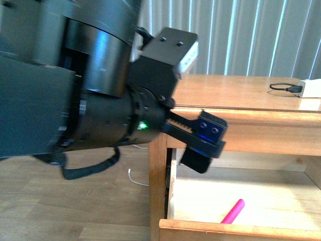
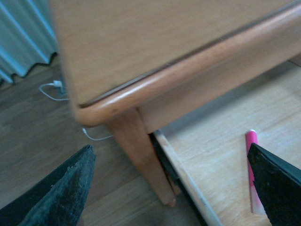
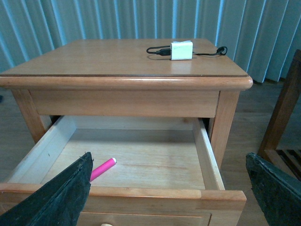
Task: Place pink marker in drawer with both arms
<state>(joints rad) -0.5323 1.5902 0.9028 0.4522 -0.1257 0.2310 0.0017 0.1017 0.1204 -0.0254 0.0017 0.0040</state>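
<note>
You are facing a honey-coloured wooden dresser (image 3: 127,56) with its drawer (image 3: 207,155) pulled well out. The pink marker (image 1: 233,211) lies flat on the pale drawer floor, near the front wall and toward the robot's left side, and nothing touches it. The left arm (image 1: 100,105) fills much of the front view. The left gripper (image 1: 204,144) hangs over the left side of the open drawer, close under the rim of the dresser top. Its wrist view shows the fingers (image 2: 61,188) spread wide and empty, with the marker near one fingertip but apart from it. The right gripper (image 3: 168,157) faces the dresser from the front, its jaws likewise wide apart and holding nothing, framing the open drawer. A white charger (image 3: 181,50) with a black cable sits on the dresser top, well apart from all this. Judged from how things lie, the placing looks done and the step in hand is getting the left arm clear of the drawer. The next move likely calls for drawing that arm up and away without brushing the rim. A gripper would then go to the drawer front, where only a sliver of the knob (image 3: 106,224) shows, and push straight in so the drawer does not skew
</note>
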